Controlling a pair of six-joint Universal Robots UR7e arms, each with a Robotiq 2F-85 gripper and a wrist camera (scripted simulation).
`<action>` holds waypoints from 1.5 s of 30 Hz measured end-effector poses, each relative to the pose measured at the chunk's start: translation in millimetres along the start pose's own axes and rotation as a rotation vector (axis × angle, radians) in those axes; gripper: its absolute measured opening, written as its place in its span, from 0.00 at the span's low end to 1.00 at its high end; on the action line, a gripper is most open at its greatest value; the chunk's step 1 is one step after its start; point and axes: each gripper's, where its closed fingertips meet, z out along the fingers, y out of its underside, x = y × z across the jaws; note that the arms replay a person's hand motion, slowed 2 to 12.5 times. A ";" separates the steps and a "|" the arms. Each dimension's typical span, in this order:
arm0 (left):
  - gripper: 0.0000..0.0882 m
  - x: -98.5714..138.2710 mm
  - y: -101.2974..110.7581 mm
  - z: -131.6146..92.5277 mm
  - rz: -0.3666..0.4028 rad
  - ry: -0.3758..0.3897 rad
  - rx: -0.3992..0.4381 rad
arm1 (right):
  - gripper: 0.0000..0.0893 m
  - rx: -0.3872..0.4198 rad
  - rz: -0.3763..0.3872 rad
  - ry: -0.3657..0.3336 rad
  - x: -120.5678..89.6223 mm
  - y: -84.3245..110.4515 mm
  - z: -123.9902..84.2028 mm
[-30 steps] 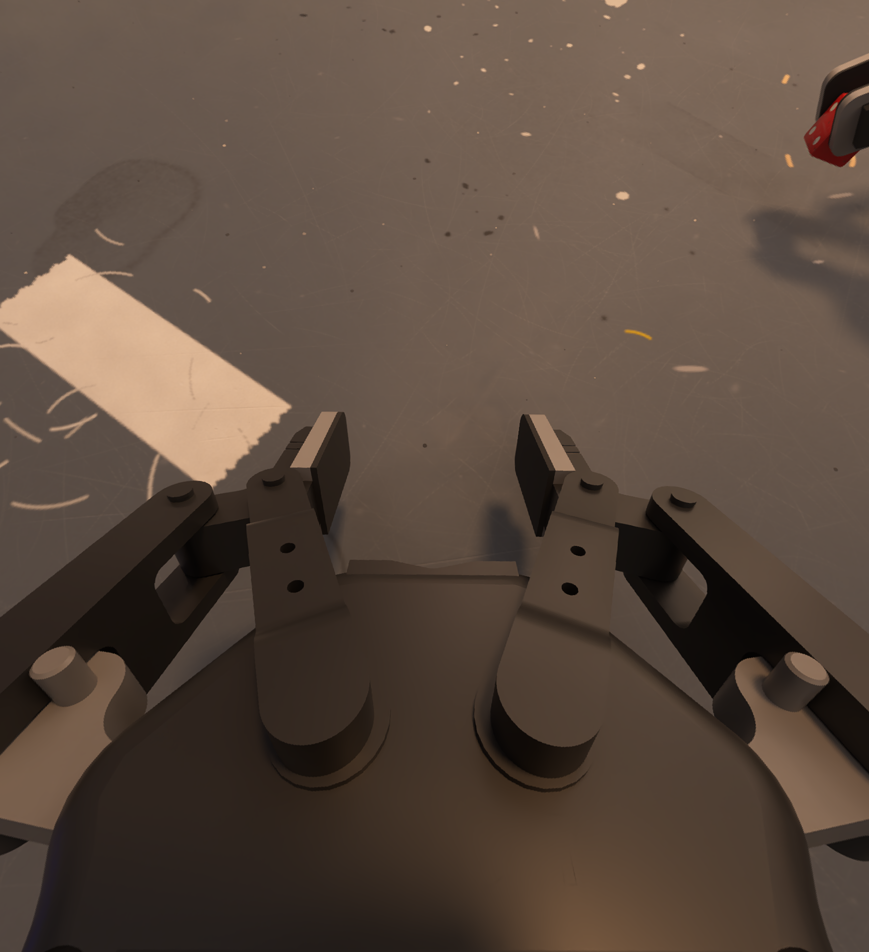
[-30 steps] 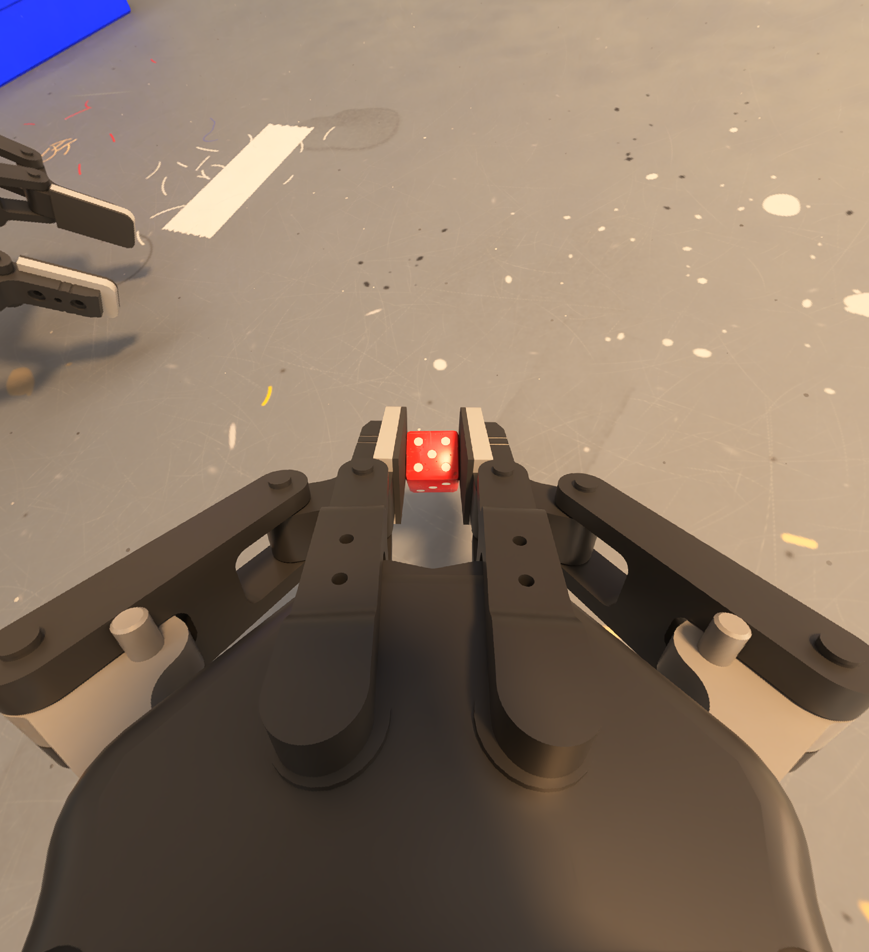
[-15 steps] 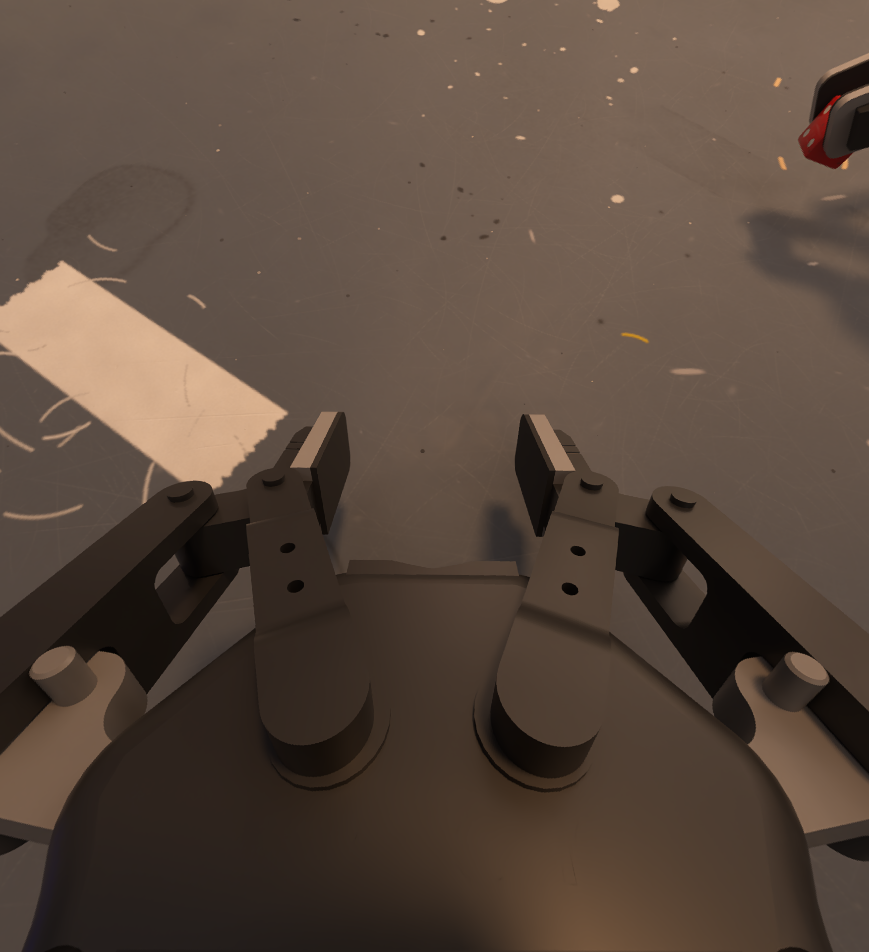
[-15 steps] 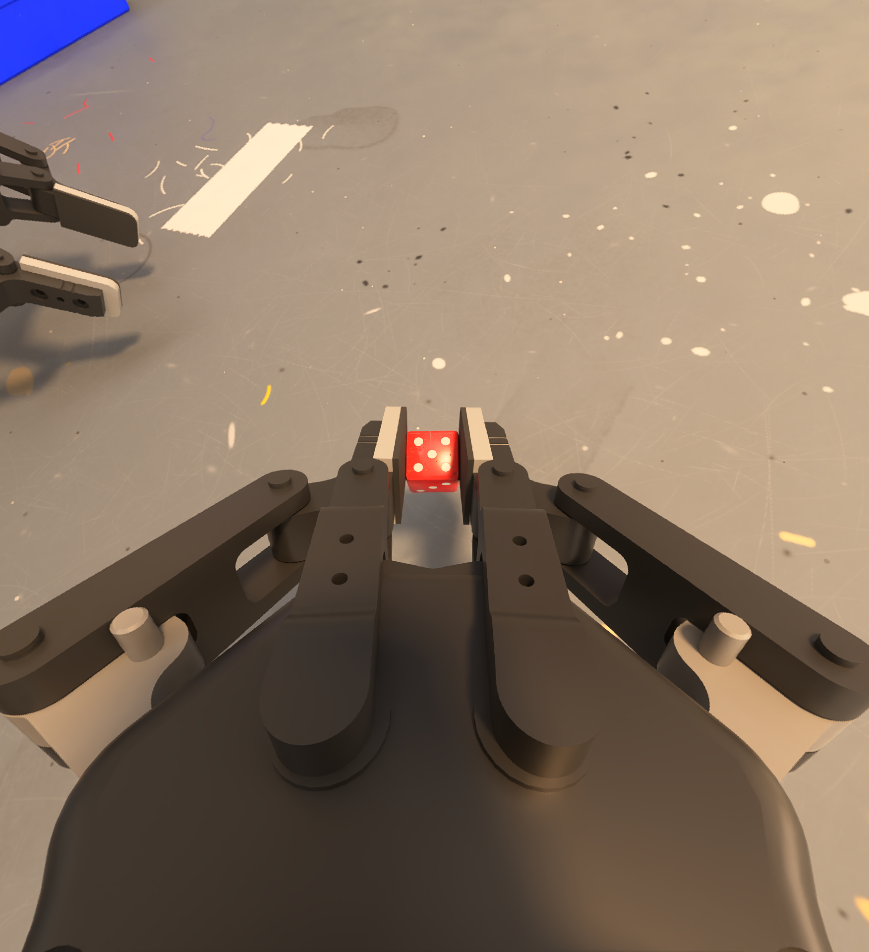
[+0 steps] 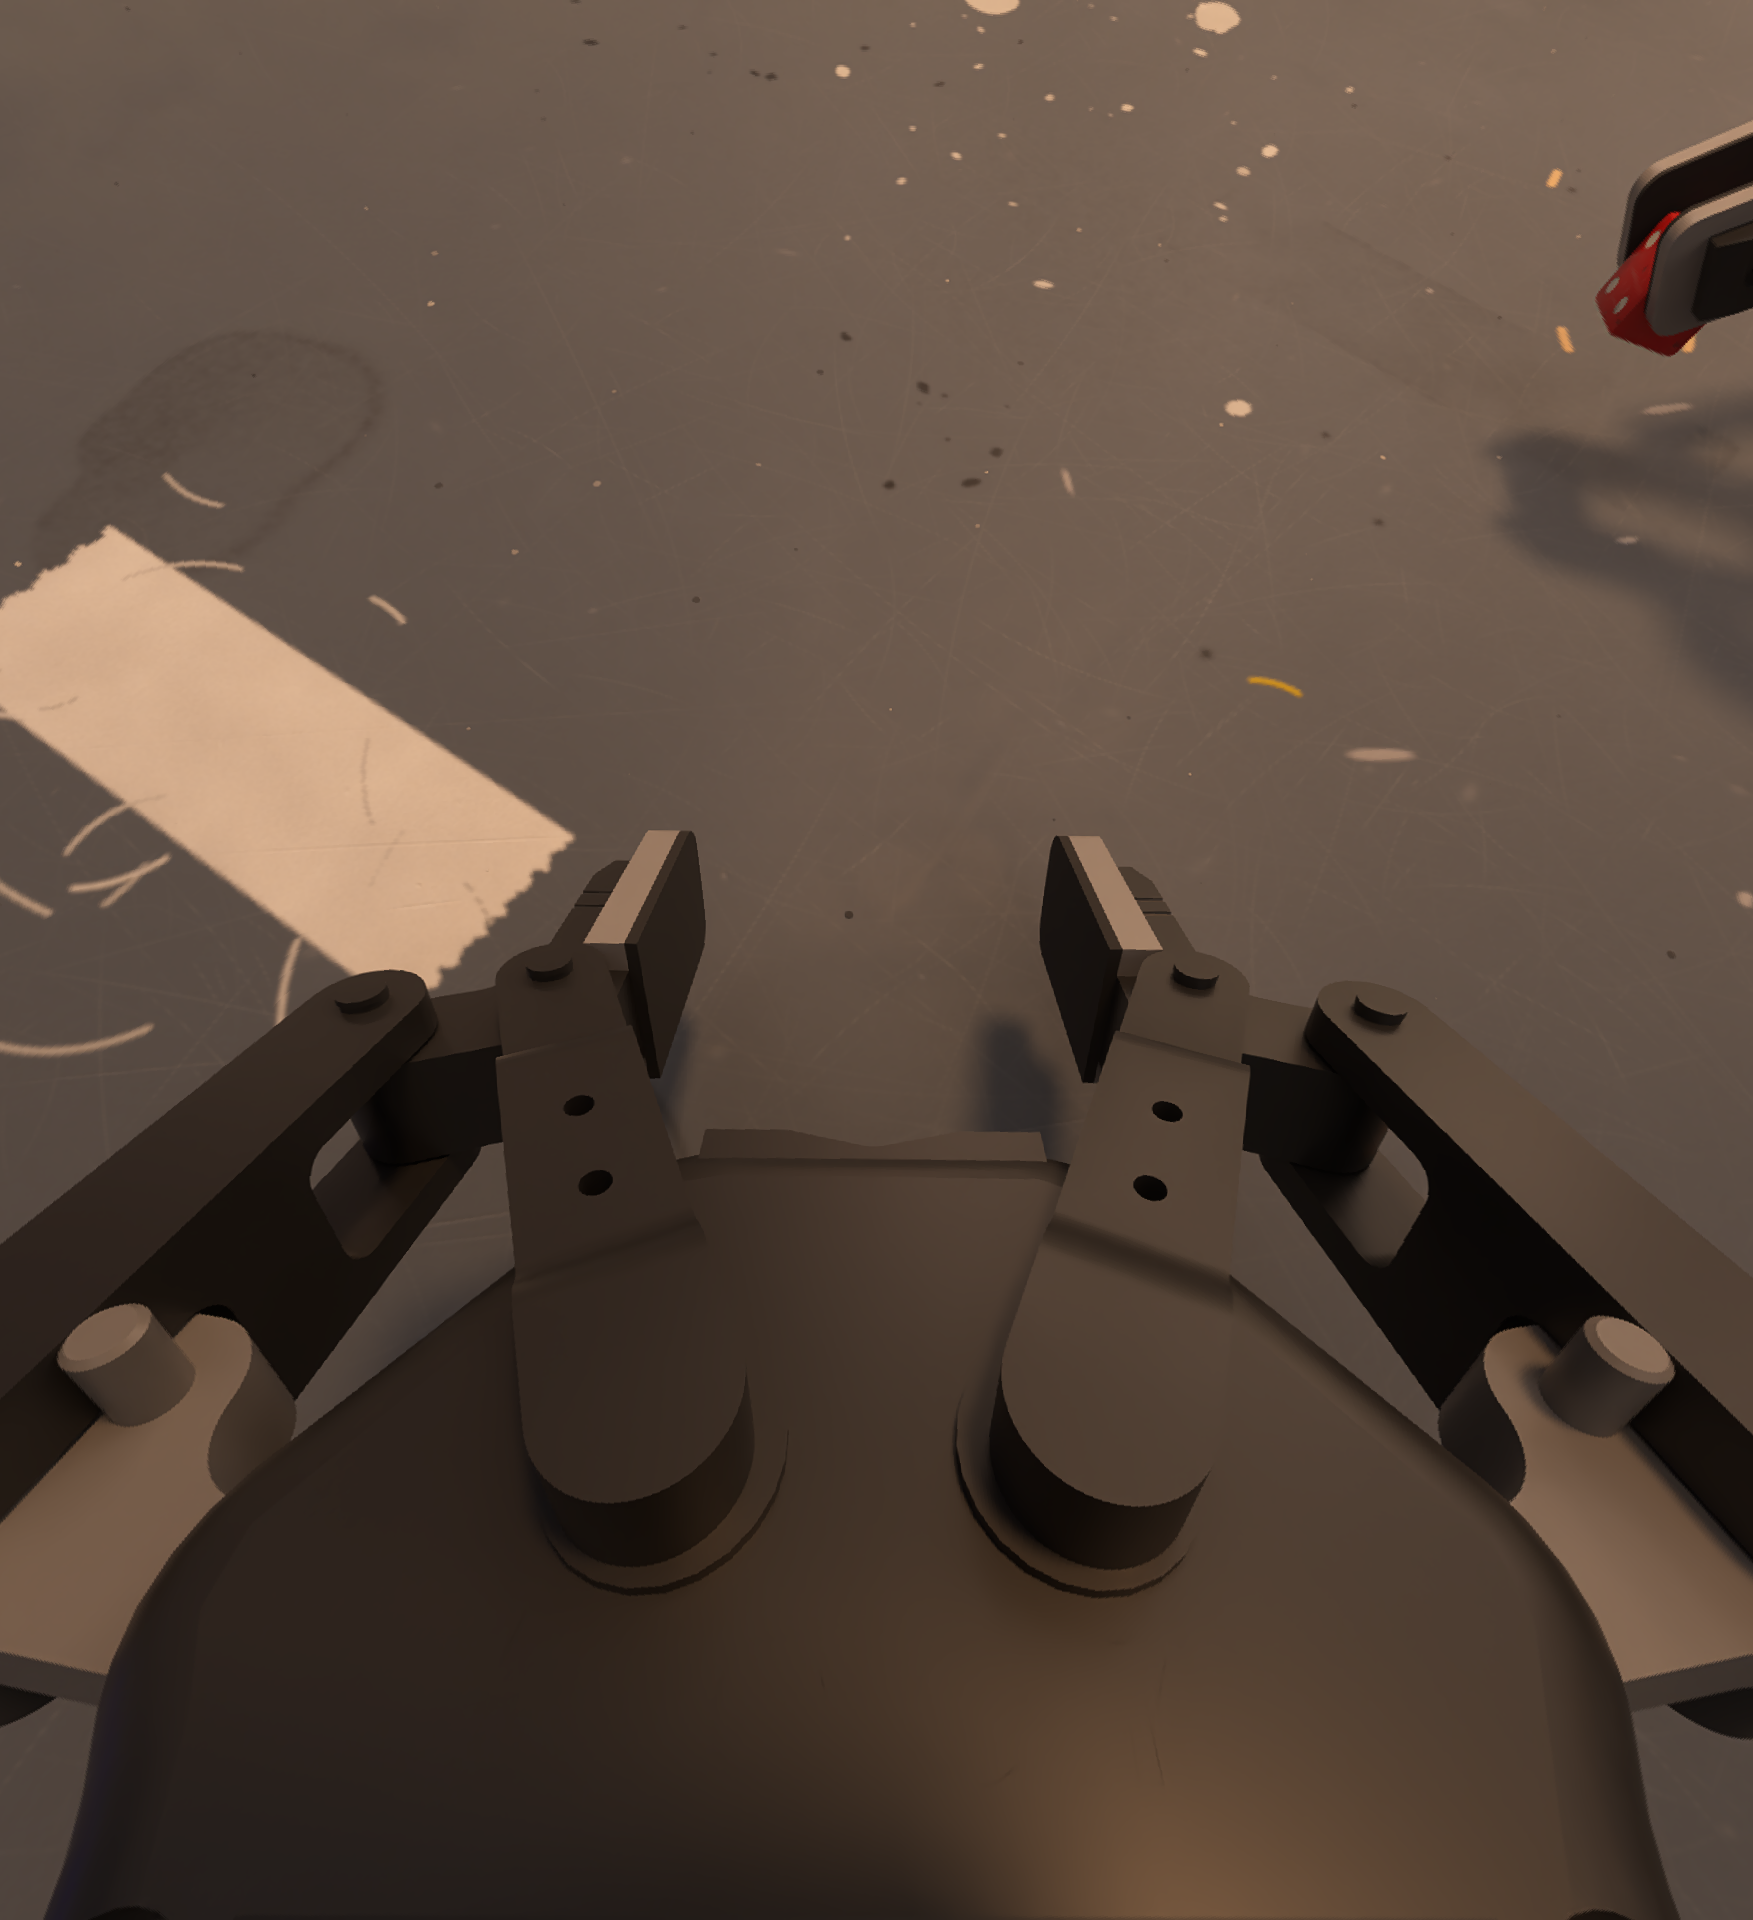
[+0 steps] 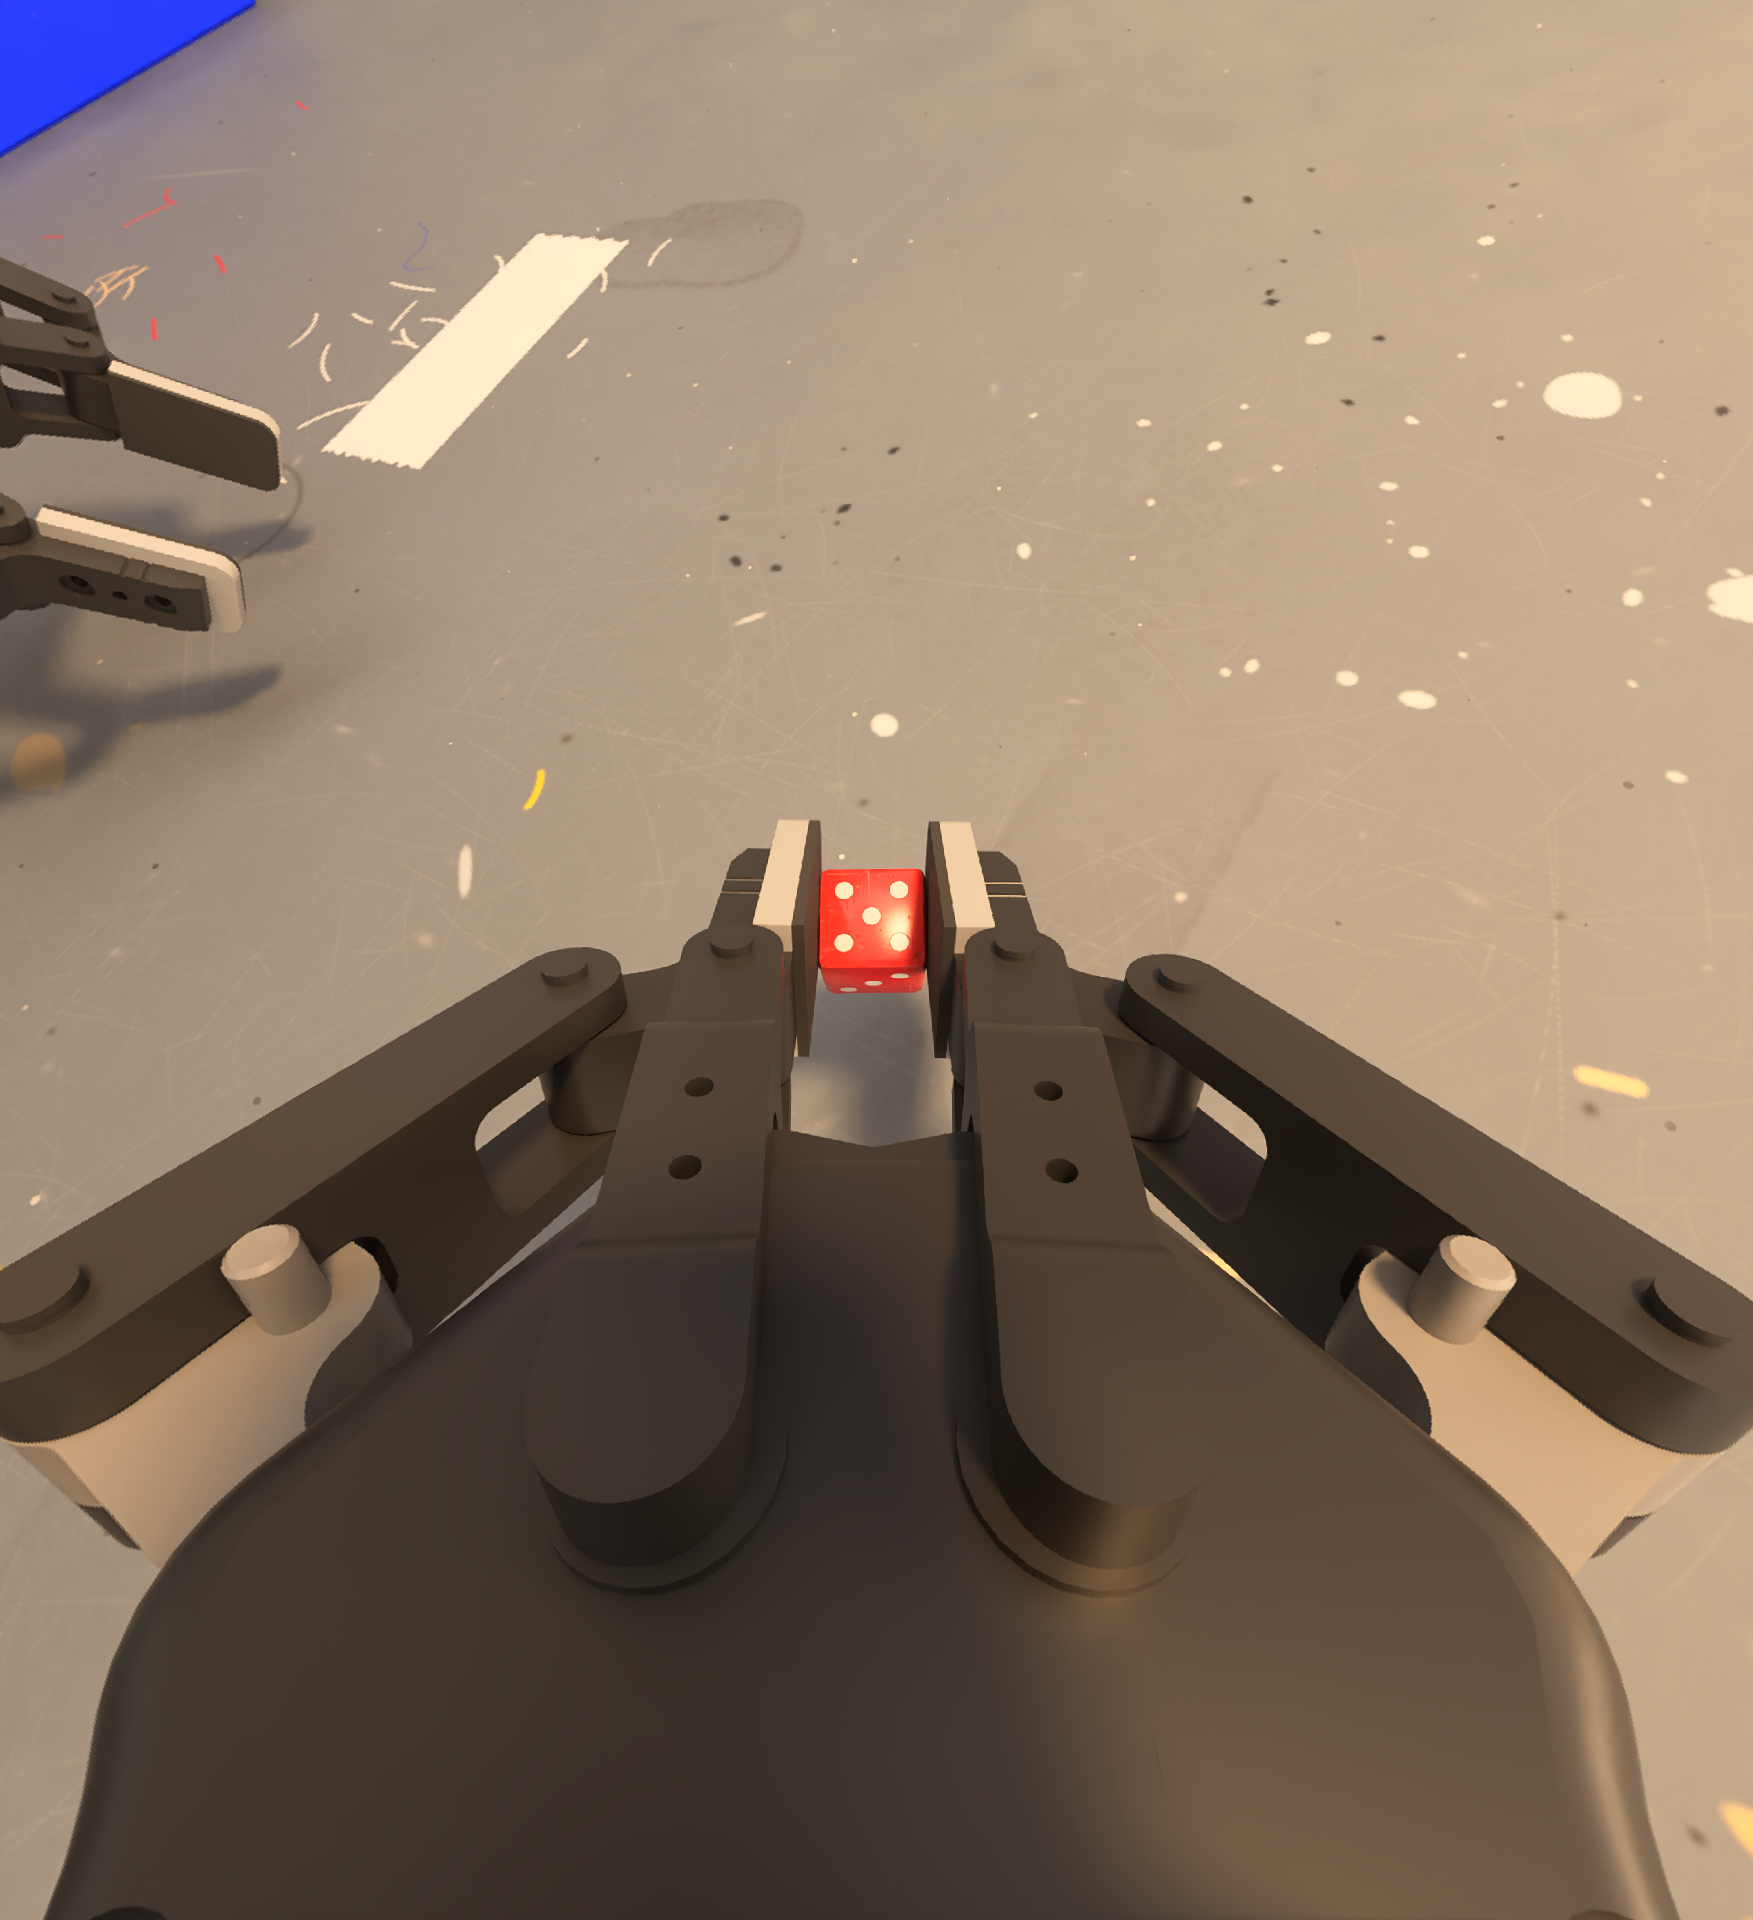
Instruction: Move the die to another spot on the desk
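A: Where is the red die (image 6: 872,927)?
B: The right end effector (image 6: 872,914) is clamped on it, above the grey speckled surface (image 6: 1215,623).
A: And the left end effector (image 5: 872,956)?
B: Its fingers stand apart, holding nothing, near a strip of pale tape (image 5: 248,748).

Warm, amber light. The left wrist view is dim and brownish; the right wrist view is brighter, with a small glare spot on the red die (image 6: 872,928). Soft shadows lie on the grey worktop (image 6: 1267,582). Both views are sharp, bowed outward toward the edges.
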 end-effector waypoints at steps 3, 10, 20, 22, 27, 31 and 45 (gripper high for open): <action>0.66 0.1 0.0 0.1 -0.003 0.002 0.001 | 0.20 -0.003 0.001 -0.001 -0.1 0.6 0.1; 0.66 0.3 0.2 0.3 -0.011 0.008 0.003 | 0.20 -0.012 0.003 -0.005 -0.3 1.9 0.4; 0.66 0.6 0.6 0.2 -0.025 0.016 0.007 | 0.20 -0.024 0.005 -0.014 -1.3 3.8 1.0; 0.66 0.6 0.7 0.2 -0.027 0.018 0.008 | 0.20 -0.027 0.005 -0.016 -1.6 4.2 1.1; 0.66 0.8 1.2 0.1 -0.034 0.022 0.008 | 0.20 -0.033 0.007 -0.022 -2.4 5.2 1.4; 0.66 0.9 1.5 -0.1 -0.039 0.025 0.009 | 0.20 -0.039 0.008 -0.027 -3.0 6.0 1.7; 0.66 1.0 2.9 -0.8 -0.055 0.034 0.006 | 0.20 -0.053 0.011 -0.048 -6.0 8.2 2.7</action>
